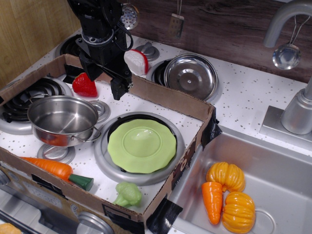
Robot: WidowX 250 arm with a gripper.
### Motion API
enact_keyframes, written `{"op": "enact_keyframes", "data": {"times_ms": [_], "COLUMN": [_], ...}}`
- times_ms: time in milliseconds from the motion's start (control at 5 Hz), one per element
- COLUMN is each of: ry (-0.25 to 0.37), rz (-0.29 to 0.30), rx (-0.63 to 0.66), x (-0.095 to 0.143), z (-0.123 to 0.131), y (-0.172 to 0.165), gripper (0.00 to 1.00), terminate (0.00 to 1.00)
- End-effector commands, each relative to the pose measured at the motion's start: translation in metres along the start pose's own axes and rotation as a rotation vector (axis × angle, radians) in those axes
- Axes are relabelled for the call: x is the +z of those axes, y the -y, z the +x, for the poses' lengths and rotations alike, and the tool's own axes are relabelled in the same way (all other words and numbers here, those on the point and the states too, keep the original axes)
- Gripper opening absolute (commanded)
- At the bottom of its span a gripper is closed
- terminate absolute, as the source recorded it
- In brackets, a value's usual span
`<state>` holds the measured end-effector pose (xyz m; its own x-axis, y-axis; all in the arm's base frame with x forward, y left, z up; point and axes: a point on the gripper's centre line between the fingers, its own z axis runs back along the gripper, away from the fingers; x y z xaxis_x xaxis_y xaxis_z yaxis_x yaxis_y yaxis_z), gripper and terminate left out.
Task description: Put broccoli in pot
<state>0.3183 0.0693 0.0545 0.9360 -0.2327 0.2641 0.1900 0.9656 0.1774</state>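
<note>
The broccoli (pixel 128 194) is a small light-green toy lying at the front of the stovetop, just inside the cardboard wall. The pot (pixel 63 118) is a shiny steel saucepan with a copper base, standing empty at the left. My gripper (pixel 103 80) hangs at the back, above the stovetop between the pot and the cardboard's rear wall, far from the broccoli. Its black fingers (pixel 118 87) are spread apart and hold nothing.
A flat light-green plate (pixel 142 145) lies on the front right burner. A red strawberry (pixel 84 85), a toy carrot (pixel 56 169), a shallow steel pan (pixel 190 75) and a cardboard wall (pixel 170 100) surround the work area. The sink (pixel 273 175) holds pumpkins and a carrot.
</note>
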Motion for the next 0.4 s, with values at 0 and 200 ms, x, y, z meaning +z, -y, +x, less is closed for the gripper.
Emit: {"op": "enact_keyframes", "data": {"times_ms": [0, 200], "ry": [0.000, -0.039], "rz": [0.000, -0.021], "rx": [0.000, 0.063], "x": [0.000, 0.030], "z": [0.000, -0.015], "y": [0.000, 0.014], "gripper": [1.00, 1.00], "terminate": [0.00, 0.00]}}
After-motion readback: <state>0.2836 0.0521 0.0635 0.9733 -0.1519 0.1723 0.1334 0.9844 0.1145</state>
